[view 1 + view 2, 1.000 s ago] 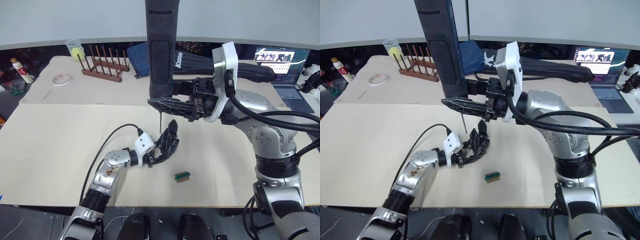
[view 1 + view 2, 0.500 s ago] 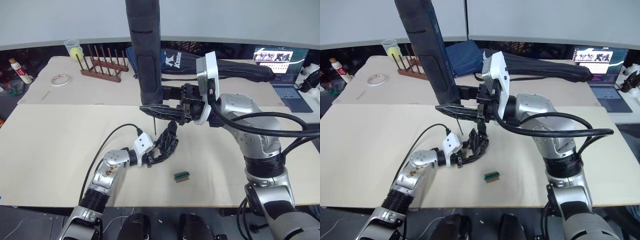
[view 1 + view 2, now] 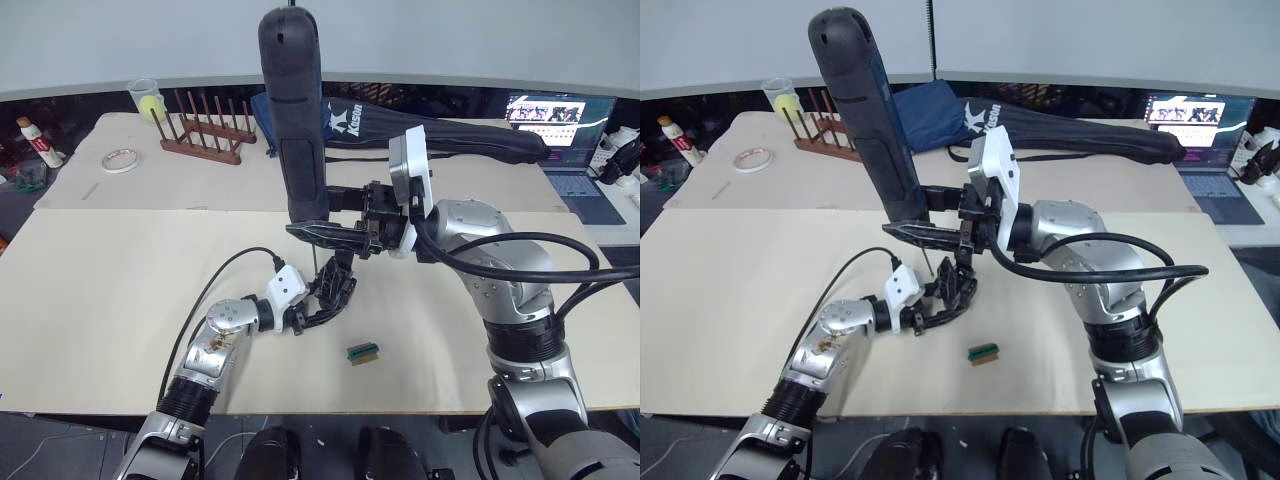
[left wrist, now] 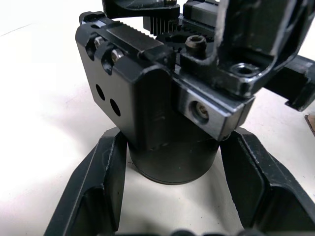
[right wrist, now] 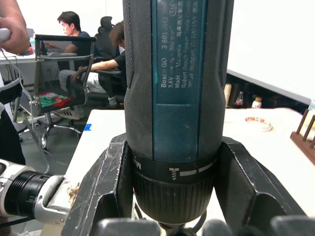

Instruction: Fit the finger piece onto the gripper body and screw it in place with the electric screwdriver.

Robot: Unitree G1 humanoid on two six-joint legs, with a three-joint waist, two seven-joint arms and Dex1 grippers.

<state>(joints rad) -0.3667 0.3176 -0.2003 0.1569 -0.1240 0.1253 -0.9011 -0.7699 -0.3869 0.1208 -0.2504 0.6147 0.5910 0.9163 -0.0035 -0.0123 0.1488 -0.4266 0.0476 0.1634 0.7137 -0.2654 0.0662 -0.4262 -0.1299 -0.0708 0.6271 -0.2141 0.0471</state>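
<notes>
The electric screwdriver (image 3: 293, 120), a thick black cylinder with a bluish label (image 5: 177, 64), stands nearly upright with my right gripper (image 3: 322, 232) shut around its lower collar. Its thin bit (image 3: 317, 262) points down at the gripper body (image 3: 333, 290). That chunky black block sits on the table with my left gripper (image 3: 318, 306) shut on its rounded base (image 4: 172, 164). A black pointed piece with a screw hole, the finger piece (image 4: 261, 44), lies on top of the body. I cannot tell whether it is fastened.
A small green block (image 3: 364, 351) lies on the table nearer to me than the body and slightly to the right. At the back are a wooden peg rack (image 3: 205, 135), a tape roll (image 3: 124, 158), a cup (image 3: 147, 97), a long black bag (image 3: 460, 135) and a laptop (image 3: 565, 130).
My right arm has carried the screwdriver left and down, so its top end is now in view and the bit is close above the gripper body. The left gripper has stayed put.
</notes>
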